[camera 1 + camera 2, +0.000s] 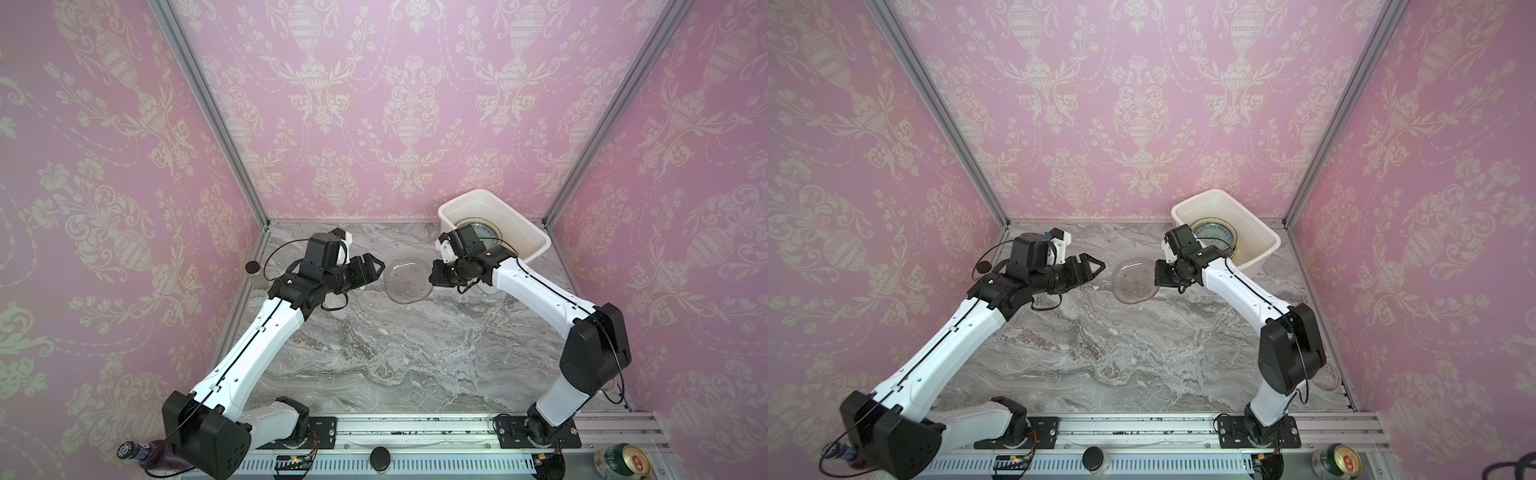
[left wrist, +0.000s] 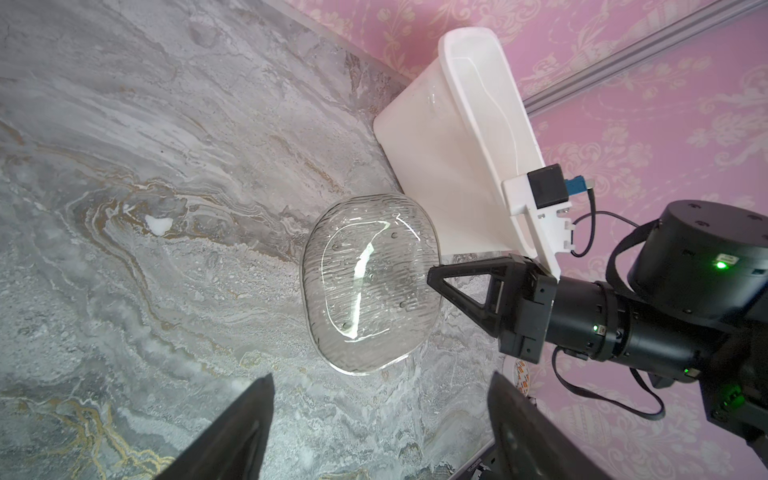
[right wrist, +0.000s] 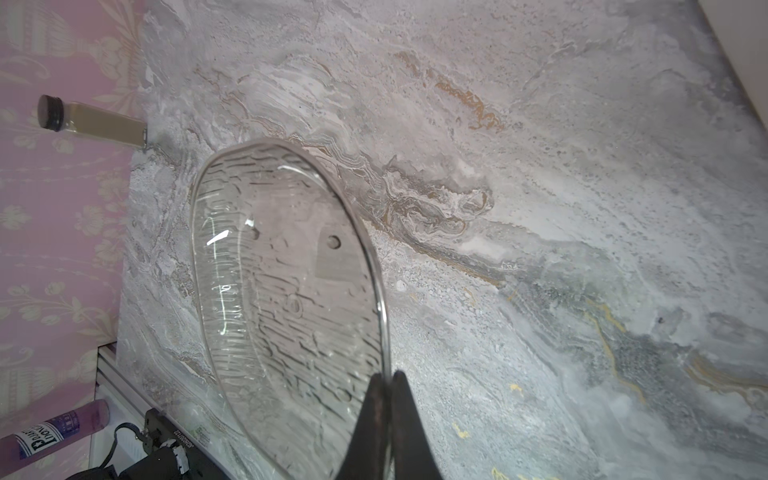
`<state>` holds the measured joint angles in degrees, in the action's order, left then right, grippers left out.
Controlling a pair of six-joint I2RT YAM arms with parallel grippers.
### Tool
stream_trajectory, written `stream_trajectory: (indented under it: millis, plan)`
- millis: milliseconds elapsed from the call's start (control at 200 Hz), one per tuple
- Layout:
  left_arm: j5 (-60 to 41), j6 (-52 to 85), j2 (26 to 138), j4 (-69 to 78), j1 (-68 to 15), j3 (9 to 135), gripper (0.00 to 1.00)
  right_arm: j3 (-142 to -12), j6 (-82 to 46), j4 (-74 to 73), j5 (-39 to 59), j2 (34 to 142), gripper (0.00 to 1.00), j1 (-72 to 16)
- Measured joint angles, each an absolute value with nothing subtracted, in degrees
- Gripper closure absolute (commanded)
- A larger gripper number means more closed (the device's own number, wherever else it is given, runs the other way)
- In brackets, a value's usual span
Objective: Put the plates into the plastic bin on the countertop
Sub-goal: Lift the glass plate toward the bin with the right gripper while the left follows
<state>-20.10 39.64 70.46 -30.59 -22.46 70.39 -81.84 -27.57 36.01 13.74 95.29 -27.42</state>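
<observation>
**Clear glass plate gripped at the rim, beside the bin**

Item held: one glass plate (image 1: 407, 281), clear and rounded in outline. Its surface is ribbed with wavy ridges, and small round bumps show on the base. It hangs tilted over the countertop (image 1: 415, 353), between the two grippers and just beside the plastic bin (image 1: 515, 220). Whether its low edge touches the surface cannot be told.

Right gripper (image 3: 384, 376): the black fingers (image 3: 374, 415) are pressed together on the plate's rim, with the glass pinched between them. In the left wrist view one finger (image 2: 473, 266) shows as an open triangular frame of matt black plastic.

Left gripper (image 2: 382, 376): the fingers are spread wide and hold nothing. They point at the plate from the opposite side and stand apart from it.

Bin: smooth, glossy white plastic, rectangular with rounded corners and a rolled rim. It stands at the back right corner of the countertop. Inside lies a floral plate (image 1: 1214, 232) with a blue-green pattern and a gilt edge. Further rims appear beneath it, count unclear.

Countertop: matt grey marble pattern with white and ochre veins.

Writing: a purple bottle (image 3: 54, 428) bears a white label with black capitals, only partly legible. A green can (image 1: 621, 461) with a gold and red top carries print too small to read
</observation>
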Motion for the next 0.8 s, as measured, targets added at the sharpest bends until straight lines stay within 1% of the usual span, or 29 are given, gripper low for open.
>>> stream_trajectory:
  millis: [205, 295, 455, 580, 801]
  plan:
    - [-17.17, 32.53, 75.05, -35.48, -26.83, 84.27, 0.18, -84.29, -29.87, 38.61, 13.56, 90.65, 1.0, -26.57]
    - [-14.52, 27.97, 77.69, -37.91, -29.85, 90.52, 0.18, -86.26, -30.79, 39.51, 13.8, 89.14, 1.0, -24.62]
    - [-10.02, 19.25, 82.06, -41.15, -35.57, 99.15, 0.18, -86.96, -34.79, 39.51, 15.44, 85.62, 1.0, -16.67]
    - [-6.17, 12.29, 85.43, -43.51, -40.51, 104.2, 0.17, -88.82, -36.32, 39.59, 15.7, 84.93, 1.0, -10.92]
    - [-0.84, 2.11, 90.59, -46.33, -47.88, 108.97, 0.16, -89.93, -39.18, 37.93, 17.56, 84.4, 1.0, -3.33]
